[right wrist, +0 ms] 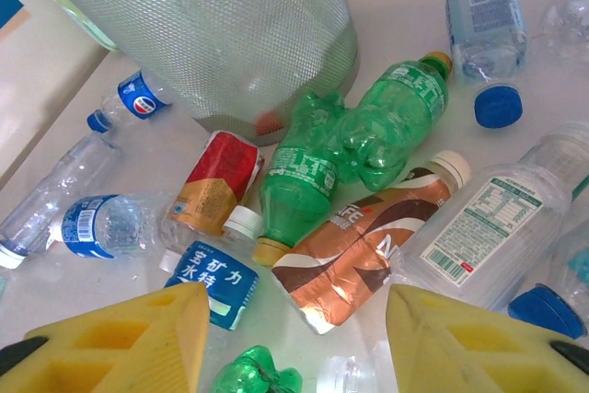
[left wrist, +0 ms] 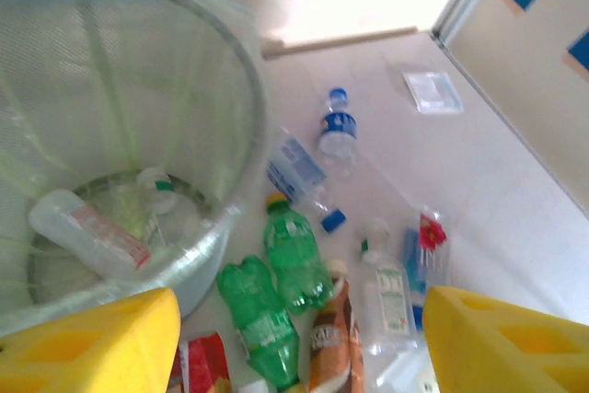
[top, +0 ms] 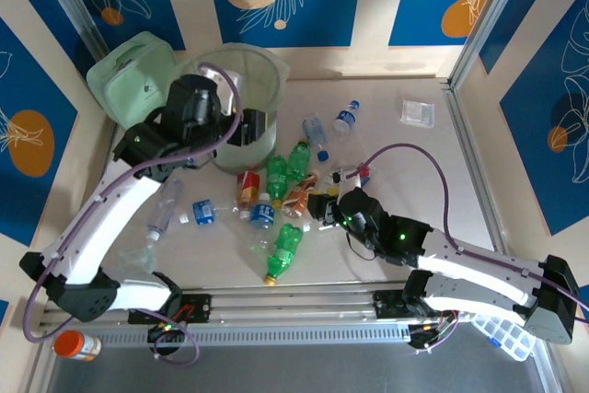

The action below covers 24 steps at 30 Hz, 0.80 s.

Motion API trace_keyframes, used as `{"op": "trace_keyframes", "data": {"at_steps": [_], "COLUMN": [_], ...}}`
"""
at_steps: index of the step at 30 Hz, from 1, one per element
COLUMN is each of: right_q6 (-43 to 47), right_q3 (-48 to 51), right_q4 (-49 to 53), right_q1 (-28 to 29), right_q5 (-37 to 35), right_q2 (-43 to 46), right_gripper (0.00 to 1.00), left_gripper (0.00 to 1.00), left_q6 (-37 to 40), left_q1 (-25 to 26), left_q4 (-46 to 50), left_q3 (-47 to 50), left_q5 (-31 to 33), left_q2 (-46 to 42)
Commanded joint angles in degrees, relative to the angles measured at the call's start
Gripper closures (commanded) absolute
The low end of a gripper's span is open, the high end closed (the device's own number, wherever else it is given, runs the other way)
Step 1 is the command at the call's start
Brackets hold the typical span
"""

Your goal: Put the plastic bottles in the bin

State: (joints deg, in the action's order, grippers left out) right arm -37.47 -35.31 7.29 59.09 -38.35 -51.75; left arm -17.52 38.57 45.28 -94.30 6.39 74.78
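My left pincer point(left wrist: 299, 319) is hanging released at the right rim of the bin point(left wrist: 250, 117), yellow fingers point(left wrist: 92, 347) standing wide with nothing between them. Down on the bin's floor two clear bottles are lying: one with a pale red label point(left wrist: 87, 232), one with a green cap point(left wrist: 161, 190).

My right pincer point(right wrist: 294, 319) is hovering low over the pile in the middle of the desk point(top: 396, 163). It is released too, its fingers point(right wrist: 129, 342) apart and grasping nothing. The brown-wrapped bottle point(right wrist: 359, 255) is lying just beyond the gap, not touching either finger. Pressing against it on one side is a clear bottle with a white-and-green label point(right wrist: 488, 227). On its far side two green bottles point(right wrist: 304, 172) are resting side by side, just right of the bin's base. A red-and-orange bottle point(right wrist: 216, 181) is sitting right at the near foot of the bin. A blue-labelled bottle with a white cap point(right wrist: 216, 283) is lying just nearer than it.

Further left, a Pepsi-labelled bottle point(right wrist: 138, 103) and a clear blue-banded one point(right wrist: 92, 227) are lying on the desk. A lone green bottle point(top: 285, 250) is lying toward the near edge. Far right of the bin I'm seeing two more blue-labelled bottles point(top: 345, 117) and a flat clear packet point(top: 417, 112). A pale green boxy container point(top: 138, 80) is sitting far left, beside the bin.
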Motion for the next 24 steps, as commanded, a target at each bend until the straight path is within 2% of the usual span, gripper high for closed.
{"op": "trace_keyframes", "data": {"at_steps": [1, 7, 11, 18, 24], "right_q6": [-2.0, -6.9, -7.6, -7.2, -7.5], "right_q3": [-0.8, -0.6, 0.4, 0.8, 0.3], "right_q4": [1.1, 5.5, 6.5, 6.4, 6.7], "right_q1": [-0.8, -3.5, -3.6, -3.2, -2.9], "right_q5": [-1.0, -3.8, -7.0, -8.4, -9.2], "right_q2": [0.2, 2.1, 5.2, 7.1, 5.7], "right_gripper": [0.49, 0.55, 0.58, 0.57, 0.54], "left_gripper": [0.31, 0.35, 0.36, 0.36, 0.34], "left_q6": [0.2, -2.9, -5.7, -10.7, -12.7], "left_q1": [5.3, 16.2, 21.1, 24.6, 26.3], "left_q4": [1.3, -0.4, -4.5, -12.0, -14.5], "left_q3": [4.4, 15.4, 24.0, 35.7, 40.1], "left_q5": [4.7, 6.7, 5.7, 2.7, 3.8], "left_q2": [-1.1, -1.1, -0.6, 0.8, 4.8]}}
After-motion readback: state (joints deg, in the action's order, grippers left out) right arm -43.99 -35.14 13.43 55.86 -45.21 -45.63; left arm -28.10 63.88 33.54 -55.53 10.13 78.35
